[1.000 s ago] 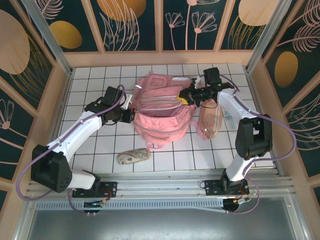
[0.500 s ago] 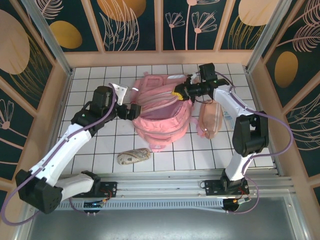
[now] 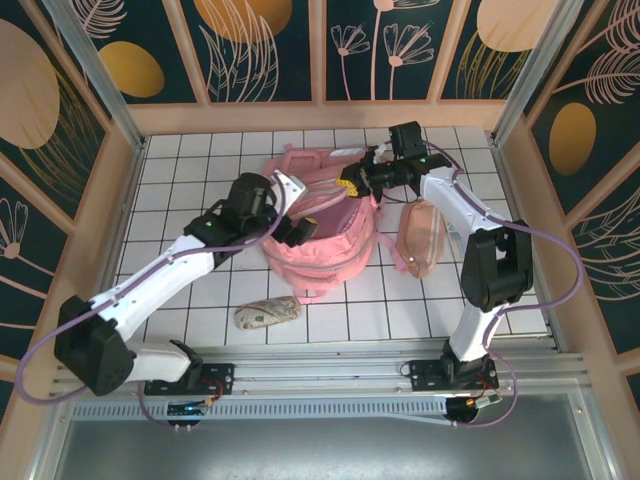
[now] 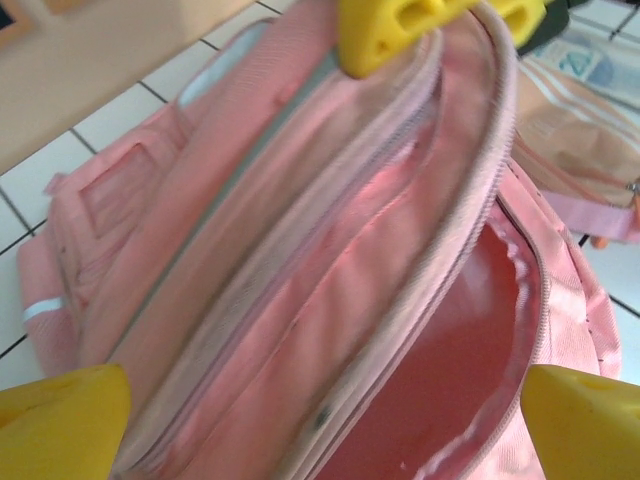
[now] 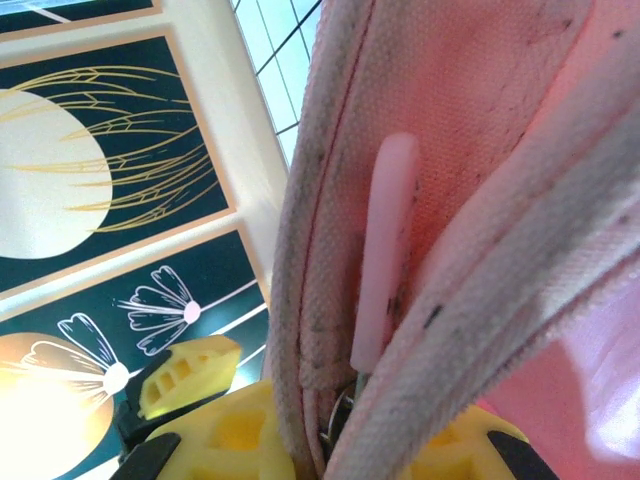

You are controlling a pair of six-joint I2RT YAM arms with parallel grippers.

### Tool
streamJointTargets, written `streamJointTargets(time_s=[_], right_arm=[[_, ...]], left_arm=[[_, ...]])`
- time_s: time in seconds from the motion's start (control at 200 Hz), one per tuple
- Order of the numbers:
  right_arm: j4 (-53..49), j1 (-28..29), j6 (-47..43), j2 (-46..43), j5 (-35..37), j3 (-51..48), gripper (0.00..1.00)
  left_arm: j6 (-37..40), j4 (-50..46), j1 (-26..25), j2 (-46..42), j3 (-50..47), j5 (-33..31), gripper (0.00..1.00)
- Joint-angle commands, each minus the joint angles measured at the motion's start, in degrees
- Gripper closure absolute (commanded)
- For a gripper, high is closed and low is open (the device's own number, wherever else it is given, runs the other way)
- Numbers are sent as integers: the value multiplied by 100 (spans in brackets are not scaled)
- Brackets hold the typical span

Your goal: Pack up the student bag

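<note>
1. Patterned pouch [image 3: 268, 312]: small, mottled, soft-looking roll. It lies on the white tiled table [image 3: 190, 160] nearest the arm bases, apart from the bag.
2. Left gripper [image 4: 322, 422]: yellow fingers spread wide and holding nothing. It hovers over the bag's open mouth on its left side.
3. Student bag [image 3: 325, 240]: large pink backpack in the middle of the table, lying with the main compartment unzipped and gaping.
   - Materials: woven pink outer cloth, smoother glossy lining [image 4: 450, 400], curved zip tracks, and a white reflective strip [image 4: 40, 308].
   - Handling, as a judgement: light, limp and prone to sagging shut.
   - The cloth looks grippy rather than slippery, and nothing about it looks fragile.
   - Best hold: the stiffer zip rim or a strap, not the loose panels.
4. Pencil pouch [image 3: 420, 238]: peach-pink, oblong and soft. It lies just beside the bag's right side.
5. Right gripper [image 3: 350, 186]: at the bag's far rim, with its yellow fingers closed on the seamed zip edge. A pale pink zip pull [image 5: 385, 250] sits beside them. The grip looks to be holding the mouth open.
</note>
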Motion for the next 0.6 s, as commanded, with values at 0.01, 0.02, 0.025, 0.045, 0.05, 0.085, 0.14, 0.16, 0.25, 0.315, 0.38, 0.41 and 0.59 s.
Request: streamJointTargets(time_s=[0.01, 0.02, 0.025, 0.045, 0.05, 0.085, 0.14, 0.16, 0.25, 0.315, 0.38, 0.41, 0.59], right_arm=[[507, 132, 12, -24, -456, 370, 100], [503, 145, 11, -10, -461, 379, 100], [503, 148, 10, -10, -464, 382, 100], [496, 162, 12, 5, -466, 397, 100], [495, 165, 16, 2, -466, 395, 100], [502, 191, 19, 22, -466, 412, 100], [515, 227, 36, 45, -483, 420, 100], [520, 232, 43, 49, -491, 425, 100], [490, 264, 29, 77, -525, 427, 100], [254, 238, -117, 78, -437, 512, 95], [-354, 148, -500, -57, -19, 766, 71], [-718, 69, -713, -166, 293, 901, 62], [-2578, -616, -1691, -1270, 2580, 690, 1]], left_arm=[[429, 191, -131, 386, 353, -377, 1], [429, 190, -132, 427, 370, -437, 1], [429, 189, -133, 441, 379, -467, 2], [447, 189, -131, 508, 407, -596, 4], [451, 189, -127, 526, 410, -630, 4], [456, 220, -137, 636, 440, -924, 7], [432, 297, -132, 799, 494, -1425, 17], [415, 284, -133, 876, 549, -1555, 24], [356, -85, -134, 1325, 1015, -1553, 71], [154, -432, -133, 1620, 1377, -1458, 100], [-26, -636, -140, 1736, 1552, -1519, 100], [-136, -694, -131, 1747, 1590, -1644, 100], [-534, -1175, -61, 1747, 1930, -2373, 100]])
